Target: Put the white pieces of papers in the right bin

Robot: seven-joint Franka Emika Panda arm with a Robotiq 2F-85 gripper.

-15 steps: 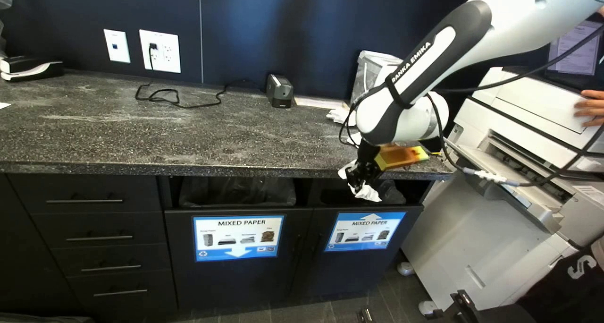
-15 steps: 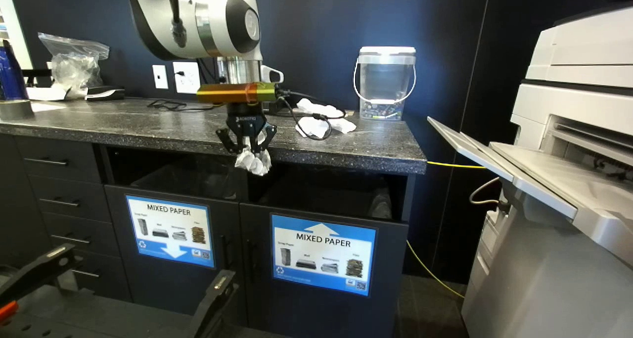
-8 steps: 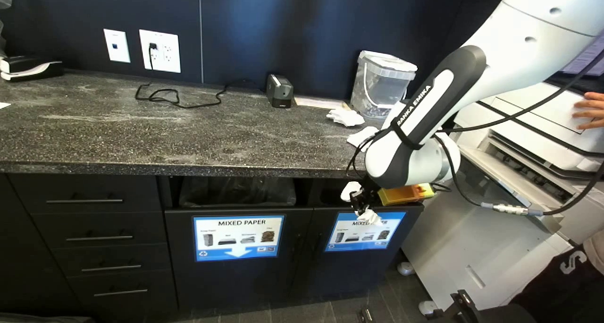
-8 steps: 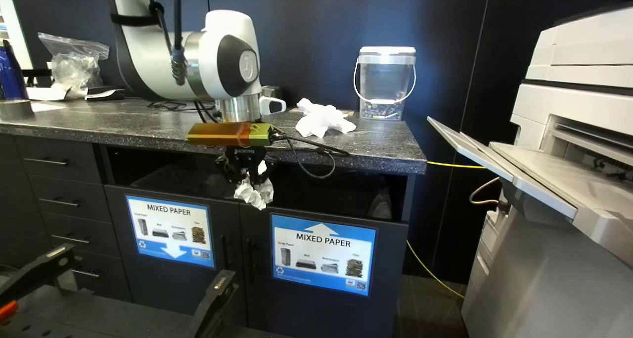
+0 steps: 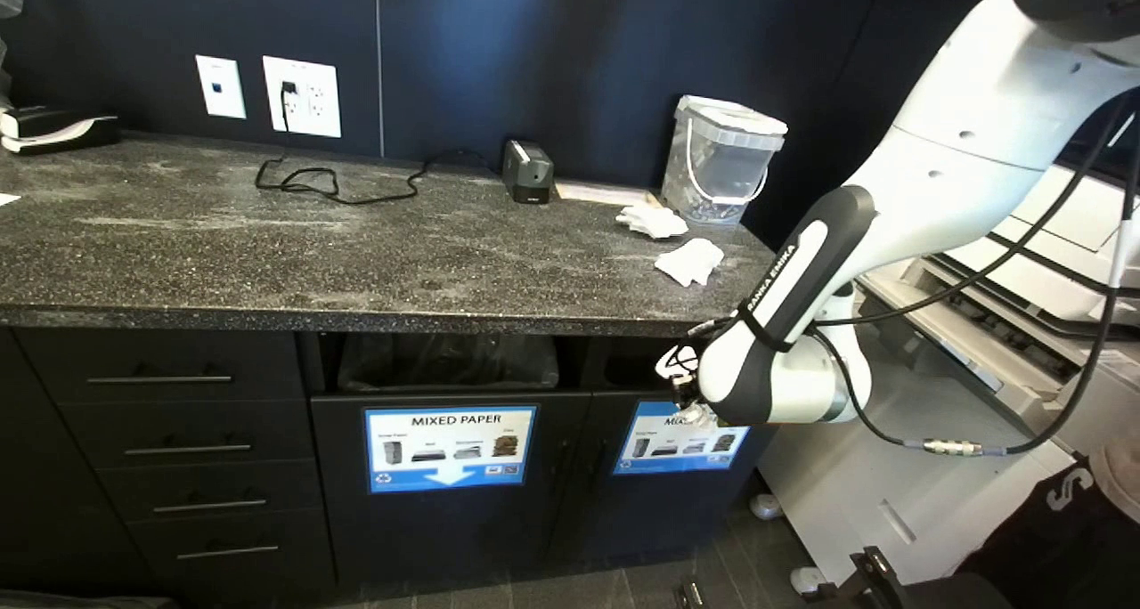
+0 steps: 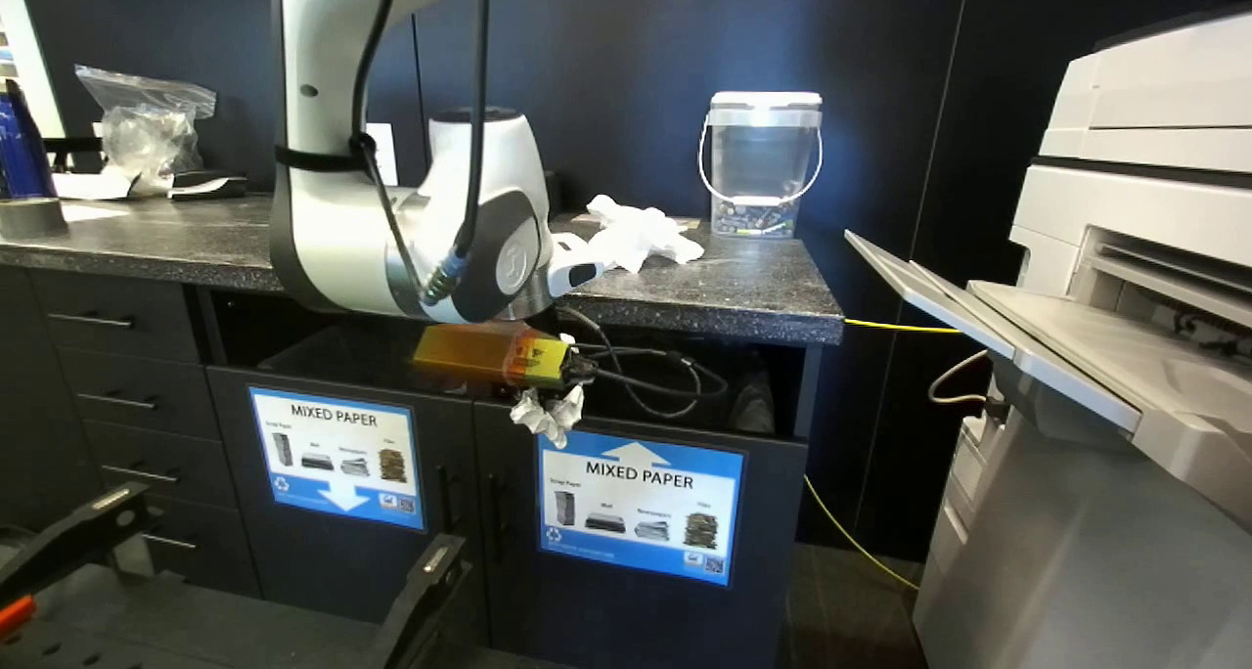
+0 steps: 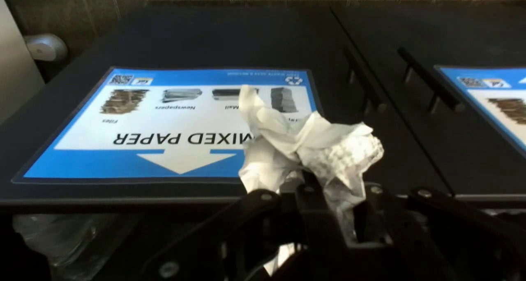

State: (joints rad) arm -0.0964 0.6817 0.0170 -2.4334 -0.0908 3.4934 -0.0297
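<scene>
I have a dark speckled counter [image 5: 401, 262] before me. Reading a clock in an exterior view from the front crumpled paper [image 5: 690, 262] on it, I find the rear crumpled paper [image 5: 653, 221] apart, between ten and eleven, and a white-lidded clear bucket [image 5: 720, 168] between twelve and one. At ten stands a dark boxy device [image 5: 528, 174], a pale strip [image 5: 608, 193] just beside it. Between nine and ten lie a black cord [image 5: 365, 202] and, well apart, a stapler-like thing [image 5: 62, 130].
</scene>
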